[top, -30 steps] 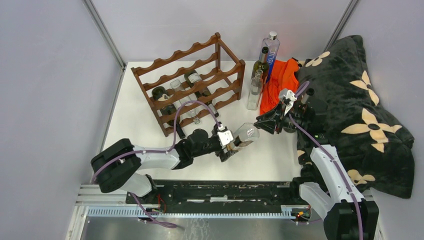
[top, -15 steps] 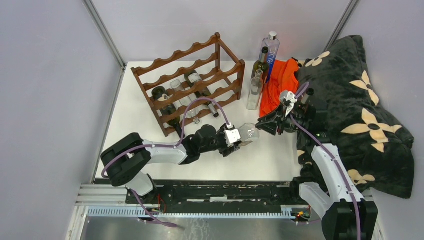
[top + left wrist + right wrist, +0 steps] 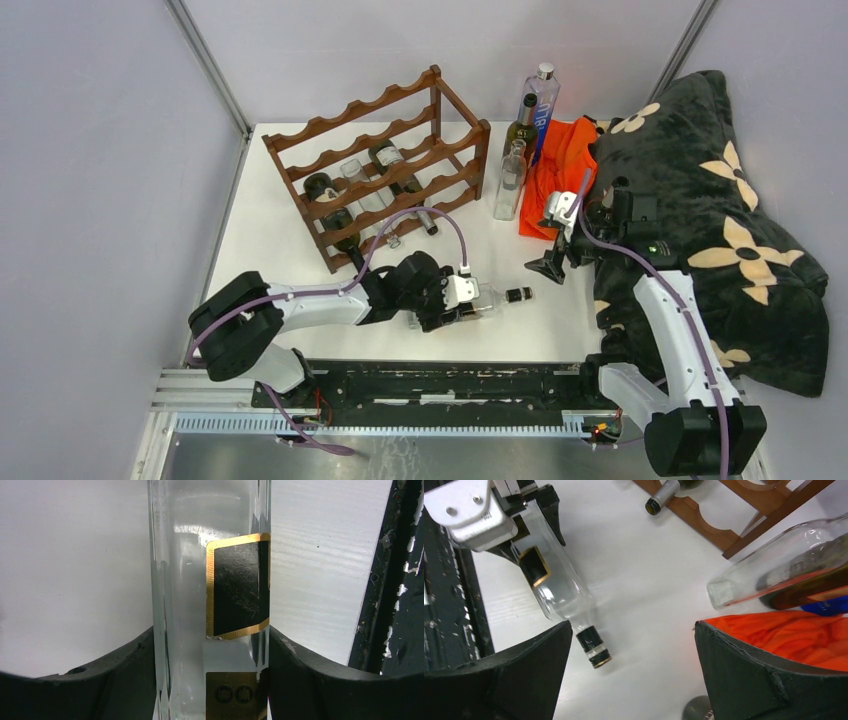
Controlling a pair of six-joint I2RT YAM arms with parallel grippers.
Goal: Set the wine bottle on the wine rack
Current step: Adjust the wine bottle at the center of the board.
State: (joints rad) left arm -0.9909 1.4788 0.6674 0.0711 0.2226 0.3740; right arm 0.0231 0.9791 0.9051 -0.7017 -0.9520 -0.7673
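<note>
The wine bottle is clear glass with a black and gold label and a dark cap. It lies level, low over the table's front middle, neck pointing right. My left gripper is shut on its body, with a finger pressed against each side. My right gripper stands open to the right of the cap, apart from it, with nothing between its fingers. The reddish-brown wine rack stands at the back left with several bottles lying in its lower tiers.
Three bottles stand right of the rack: a blue one, a dark one and a clear one. An orange cloth and a black flowered blanket fill the right side. A black rail runs along the near edge.
My right gripper opened, let go of the bottle's neck and drew back to the right. My left gripper shut on the bottle's body and brought it down towards the near edge.
</note>
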